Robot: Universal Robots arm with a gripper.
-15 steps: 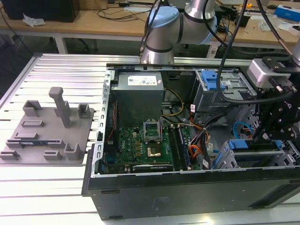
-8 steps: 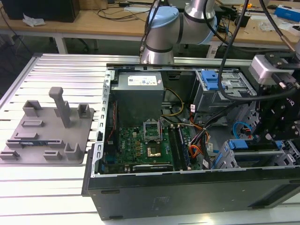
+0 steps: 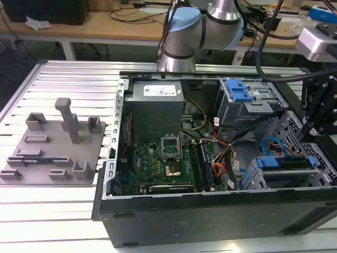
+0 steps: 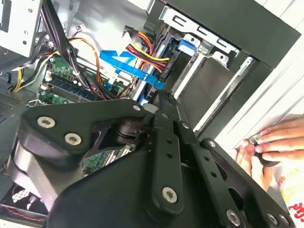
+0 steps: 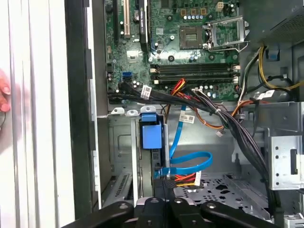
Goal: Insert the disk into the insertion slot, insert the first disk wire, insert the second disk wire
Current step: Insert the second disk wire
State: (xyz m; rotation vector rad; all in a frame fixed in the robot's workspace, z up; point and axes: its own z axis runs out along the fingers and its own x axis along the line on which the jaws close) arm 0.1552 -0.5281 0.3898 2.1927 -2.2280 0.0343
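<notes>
**Disk seated in cage, gripper at its wire end**

Exterior view: open PC case (image 3: 210, 211) lies on a slatted table (image 3: 58, 211). The disk (image 3: 287, 164), blue carrier visible, sits inside the slot (image 3: 279, 182), the silver cage at the case corner on the exterior view's right. Gripper (image 3: 315, 126) hangs just above that corner, near the perforated wall. A blue wire (image 3: 271, 145) loops just behind the disk. Grey fixture tray (image 3: 52, 147) lies well apart, on the exterior view's left. Arm base (image 3: 181, 37) stands behind the case.

First wrist view: looks straight down on the disk's blue tab (image 5: 152, 133) in the cage (image 5: 121, 156). The blue wire (image 5: 190, 164) curves round to a plug at the disk's end, beside red-yellow power wires (image 5: 183, 179). Gripper tips (image 5: 161, 187) sit right at that plug; jaws are closed. Motherboard (image 5: 190, 42) lies beyond. A person's hand (image 5: 4, 102) shows at the frame edge on the table.

Second wrist view: gripper body (image 4: 156, 161) blocks most; the flat blue wire (image 4: 130, 66) and cage rail (image 4: 199, 45) are seen past it. The person's hand (image 4: 268, 149) rests outside the case. Jaws are closed here too.
</notes>
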